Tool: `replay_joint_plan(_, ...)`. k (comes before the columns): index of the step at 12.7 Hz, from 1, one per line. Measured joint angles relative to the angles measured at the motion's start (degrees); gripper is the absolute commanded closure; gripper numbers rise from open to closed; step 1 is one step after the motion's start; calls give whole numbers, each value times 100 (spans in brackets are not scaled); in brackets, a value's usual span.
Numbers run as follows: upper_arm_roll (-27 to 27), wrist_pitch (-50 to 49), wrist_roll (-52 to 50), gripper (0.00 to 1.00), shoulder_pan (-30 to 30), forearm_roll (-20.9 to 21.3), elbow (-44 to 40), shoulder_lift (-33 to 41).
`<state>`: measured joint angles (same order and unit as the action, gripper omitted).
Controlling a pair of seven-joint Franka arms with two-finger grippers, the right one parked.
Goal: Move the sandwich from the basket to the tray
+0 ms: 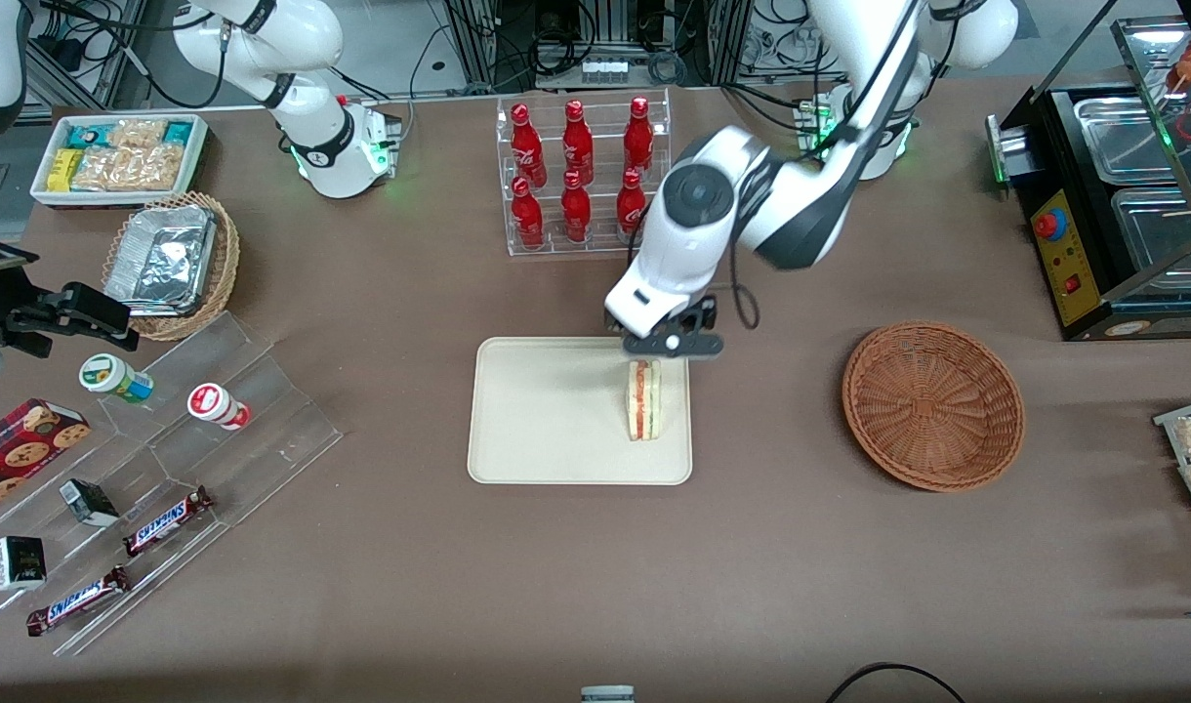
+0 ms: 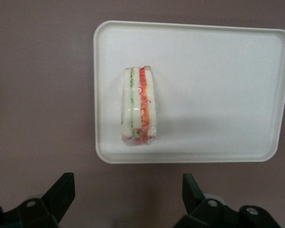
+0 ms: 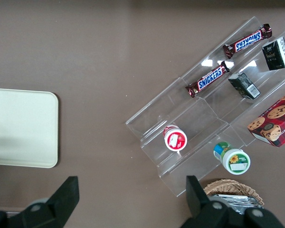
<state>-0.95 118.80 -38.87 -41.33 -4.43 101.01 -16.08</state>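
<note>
The sandwich (image 1: 643, 400) (image 2: 139, 105), a wrapped wedge of pale bread with red and green filling, lies on the cream tray (image 1: 537, 420) (image 2: 218, 90), near the tray edge closest to the basket. The reddish-brown wicker basket (image 1: 933, 405) stands apart from the tray, toward the working arm's end of the table, with nothing in it. My gripper (image 1: 672, 344) (image 2: 128, 190) hangs above the tray's edge farthest from the front camera, well above the sandwich's level. Its fingers (image 2: 61, 190) are spread wide, nothing between them.
A clear rack of red bottles (image 1: 581, 176) stands just past the tray, close to my arm. A tan basket with foil containers (image 1: 171, 264), a white bin of snacks (image 1: 117, 156) and a clear stepped shelf of snacks (image 1: 166, 469) lie toward the parked arm's end. A black appliance (image 1: 1113, 205) stands at the working arm's end.
</note>
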Motion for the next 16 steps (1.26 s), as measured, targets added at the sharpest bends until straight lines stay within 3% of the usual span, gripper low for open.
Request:
replay_joint_plan(6, -73, -1719, 304, 0, 780, 317, -7, 1623)
replay_joint_plan(16, -144, -2796, 2544, 0, 3034, 367, 4, 2257)
